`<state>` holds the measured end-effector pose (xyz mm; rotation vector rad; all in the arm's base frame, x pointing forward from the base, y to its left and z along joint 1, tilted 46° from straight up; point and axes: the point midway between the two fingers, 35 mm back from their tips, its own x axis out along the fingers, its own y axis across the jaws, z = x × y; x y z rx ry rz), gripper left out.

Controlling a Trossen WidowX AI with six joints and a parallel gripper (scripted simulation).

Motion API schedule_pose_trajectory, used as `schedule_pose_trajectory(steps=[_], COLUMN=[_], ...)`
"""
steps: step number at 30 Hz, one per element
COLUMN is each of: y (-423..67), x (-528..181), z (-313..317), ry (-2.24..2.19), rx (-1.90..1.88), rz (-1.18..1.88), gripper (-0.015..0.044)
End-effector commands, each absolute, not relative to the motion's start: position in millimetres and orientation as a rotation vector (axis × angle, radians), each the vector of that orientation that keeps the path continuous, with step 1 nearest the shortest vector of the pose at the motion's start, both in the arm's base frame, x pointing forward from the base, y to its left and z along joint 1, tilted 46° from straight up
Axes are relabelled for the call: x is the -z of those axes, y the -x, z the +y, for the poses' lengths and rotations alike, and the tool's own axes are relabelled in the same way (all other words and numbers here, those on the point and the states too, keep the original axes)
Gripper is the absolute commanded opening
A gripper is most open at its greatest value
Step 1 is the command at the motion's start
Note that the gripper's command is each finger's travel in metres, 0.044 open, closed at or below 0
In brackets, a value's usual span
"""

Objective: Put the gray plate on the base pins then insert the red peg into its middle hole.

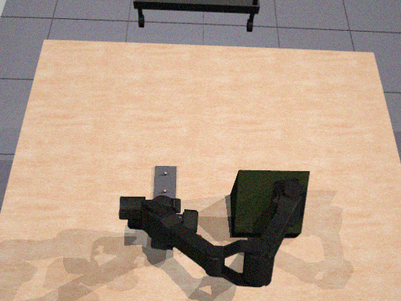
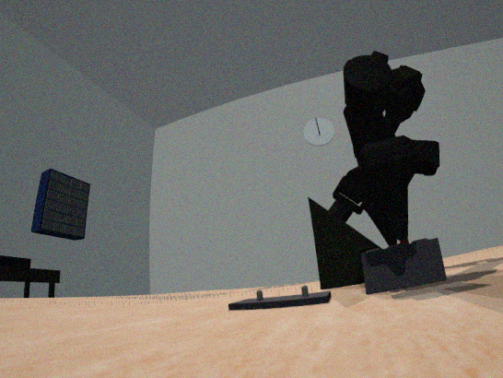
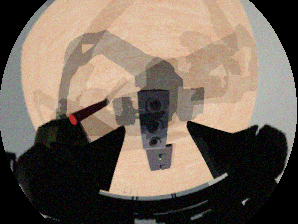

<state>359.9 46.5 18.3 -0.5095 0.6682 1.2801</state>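
The gray plate (image 3: 146,116) (image 2: 426,272) rests on the table with its row of three holes facing up. The arm hides nearly all of it in the top view. My gripper (image 3: 157,126) is open and empty, pointing down over the plate, with one finger to each side of it in the wrist view. The base (image 1: 165,183) (image 2: 281,302) (image 3: 154,162) lies flat beyond one end of the plate, its two pins bare. The red peg (image 3: 91,112) (image 1: 200,236) stands upright to the left of the plate in the wrist view. It is mostly hidden in the top and exterior views.
A large dark green block (image 1: 253,198) (image 2: 338,258) stands to the right of the base in the top view. My arm reaches past its lower edge in that view. A dark cart (image 1: 198,5) stands on the floor beyond the table's far edge.
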Motion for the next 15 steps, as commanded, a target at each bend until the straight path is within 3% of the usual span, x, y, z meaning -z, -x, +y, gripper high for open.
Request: schedule_pose_trajectory(steps=[1,15], y=[-358.7,-361.7], x=[-10.6,5.0], z=[52.0,68.3], ry=[0.495,0.494], rx=[-1.282,-1.282], rz=[0.677,0.676], gripper=[0.0440,0.0440])
